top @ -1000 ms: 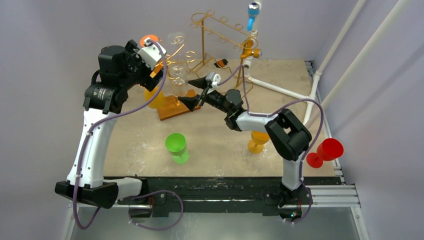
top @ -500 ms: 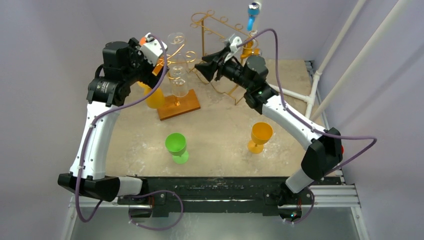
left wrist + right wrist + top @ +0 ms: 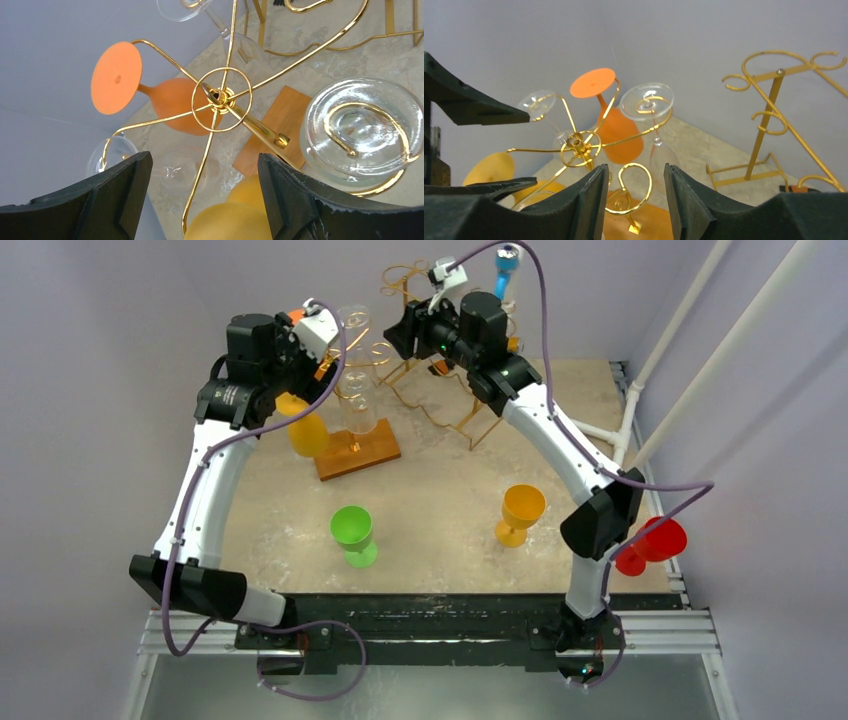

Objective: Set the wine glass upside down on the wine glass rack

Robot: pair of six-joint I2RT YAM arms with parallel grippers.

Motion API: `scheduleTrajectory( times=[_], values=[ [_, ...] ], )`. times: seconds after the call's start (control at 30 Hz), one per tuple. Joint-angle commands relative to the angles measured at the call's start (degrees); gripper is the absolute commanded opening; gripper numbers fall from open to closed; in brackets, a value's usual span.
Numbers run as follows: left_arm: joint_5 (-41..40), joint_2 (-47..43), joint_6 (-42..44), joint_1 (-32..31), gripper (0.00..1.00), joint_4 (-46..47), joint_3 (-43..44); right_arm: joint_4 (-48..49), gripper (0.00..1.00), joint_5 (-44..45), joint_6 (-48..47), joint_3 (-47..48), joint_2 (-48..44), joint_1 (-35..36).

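Well, a black rail [image 3: 440, 615] runs along the bottom of the overhead frame, then the mottled beige table [image 3: 430, 510], carrying a green cup [image 3: 353, 533] and an amber cup [image 3: 520, 512]. A red cup [image 3: 652, 543] lies on it at its right edge. Centre-left stands the gold wine glass rack [image 3: 221, 95] on a wooden base [image 3: 360, 452]. The orange wine glass [image 3: 172, 102] hangs foot-up from one arm. The left gripper [image 3: 204, 172] gapes empty above the hub. The right gripper [image 3: 635, 172] is parted too, holding nothing. Lilac-grey walls [image 3: 100, 340] and white pipes [image 3: 690, 320] close the back. A label [image 3: 228, 395] on the left arm looks printed, but I can't read it.
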Motion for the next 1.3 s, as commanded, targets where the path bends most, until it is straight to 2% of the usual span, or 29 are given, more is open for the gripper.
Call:
scheduleTrajectory(
  times=[0.0,0.23,0.4,0.87,1.03,1.27],
  values=[
    [-2.1,0.6,-0.8,0.0,0.82,3.3,3.1,-5.4,0.51,0.4,1.2,3.5,2.1,-0.1],
    [-3.3,2.2,-0.4,0.0,0.79,5.3,4.0,-4.9,0.46,-1.1,2.0,4.2,4.3,-0.2],
    [-2.2,4.8,-0.6,-0.1,0.79,5.2,6.7,-4.3,0.37,-2.7,2.8,3.5,4.5,-0.2],
    [-2.4,8.5,1.5,-0.3,0.74,3.0,8.4,-2.5,0.28,-4.7,4.9,0.8,3.5,-0.2],
    [-5.6,9.7,1.6,-0.4,0.66,4.1,8.7,-2.3,0.22,-5.5,5.7,0.0,3.5,-0.2],
    [-6.5,11.0,0.8,-0.8,0.65,4.7,10.0,-0.8,0.16,-7.1,7.2,-4.1,1.7,0.4]
  ],
)
